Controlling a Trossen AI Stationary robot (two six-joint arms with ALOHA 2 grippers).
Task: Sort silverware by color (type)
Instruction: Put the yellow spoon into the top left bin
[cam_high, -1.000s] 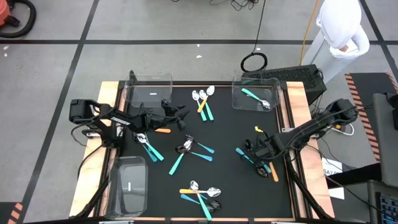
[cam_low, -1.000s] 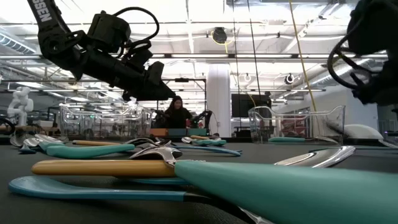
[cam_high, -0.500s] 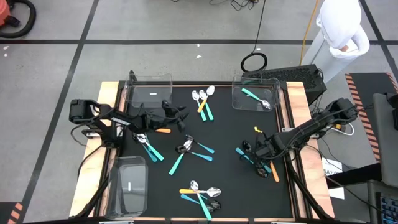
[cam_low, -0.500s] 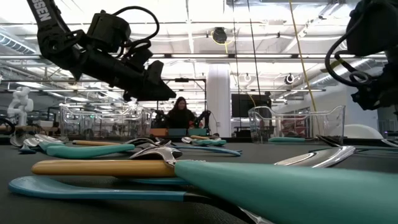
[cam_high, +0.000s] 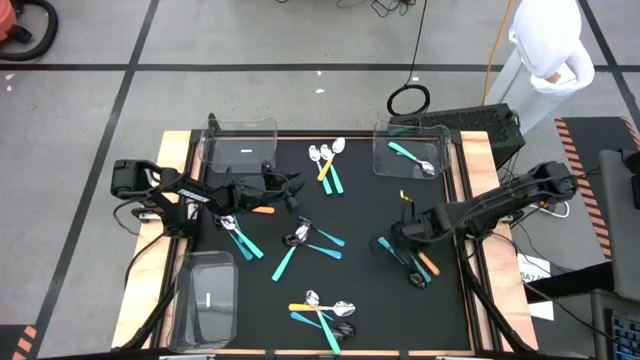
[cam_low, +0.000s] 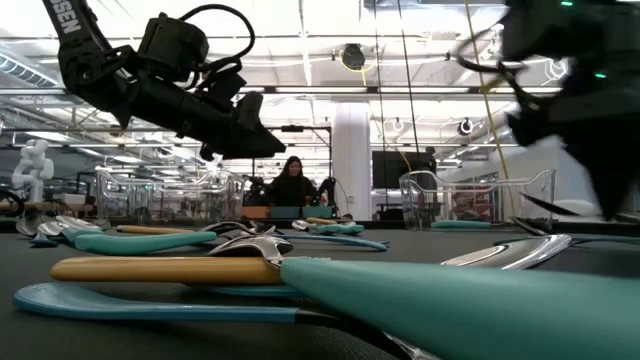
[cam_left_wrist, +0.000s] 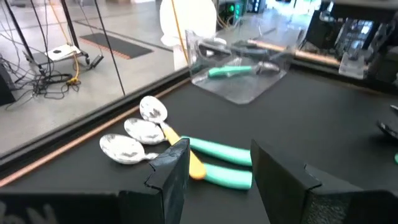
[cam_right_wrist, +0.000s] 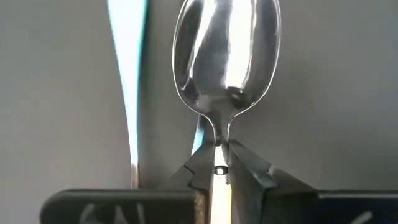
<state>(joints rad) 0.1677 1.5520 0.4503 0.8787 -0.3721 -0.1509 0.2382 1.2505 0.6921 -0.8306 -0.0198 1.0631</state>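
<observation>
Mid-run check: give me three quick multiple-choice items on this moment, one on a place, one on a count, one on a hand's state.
1. Where is the right hand?
A. over the near-left bin
B. low on the mat's right side, by a small cluster of utensils
C. off the table

2. How many silver spoon heads lie in the group at the mat's far edge?
A. one
B. three
C. six

3. What is the right hand doing?
A. pinching a silver spoon at its neck
B. wide open over bare mat
C. holding a bin

Answers:
1 B, the high view shows it there.
2 B, the left wrist view shows three heads side by side.
3 A, the right wrist view shows the fingers closed on the neck.
</observation>
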